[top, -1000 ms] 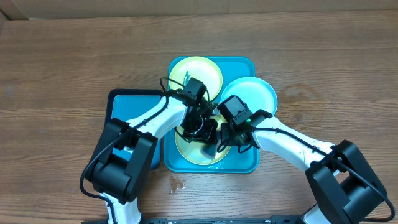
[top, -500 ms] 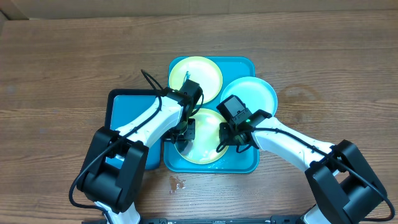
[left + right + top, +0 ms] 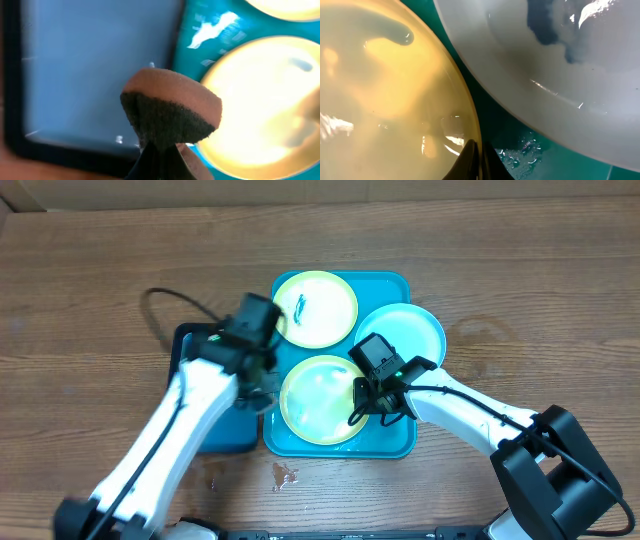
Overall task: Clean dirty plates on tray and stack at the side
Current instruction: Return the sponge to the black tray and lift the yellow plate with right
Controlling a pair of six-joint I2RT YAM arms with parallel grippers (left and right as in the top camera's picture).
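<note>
The teal tray [image 3: 395, 442] holds three plates. A yellow-green plate [image 3: 318, 308] with a blue smear lies at the back. A pale blue-white plate [image 3: 405, 332] with a blue smear [image 3: 547, 30] lies at the right. A second yellow-green plate [image 3: 318, 400] lies at the front. My right gripper [image 3: 363, 406] is shut on this front plate's right rim [image 3: 470, 125]. My left gripper [image 3: 260, 388] is shut on a brown-topped grey sponge [image 3: 170, 107], above the border between the small tray and the teal tray.
A smaller dark-rimmed blue tray [image 3: 200, 340] stands against the teal tray's left side; it also shows in the left wrist view [image 3: 95, 65]. A small wet spot [image 3: 285, 473] lies on the wooden table in front of the trays.
My left arm has swung left with the sponge, off the front yellow-green plate to the small tray's edge. The right gripper has kept its hold on the plate rim.
</note>
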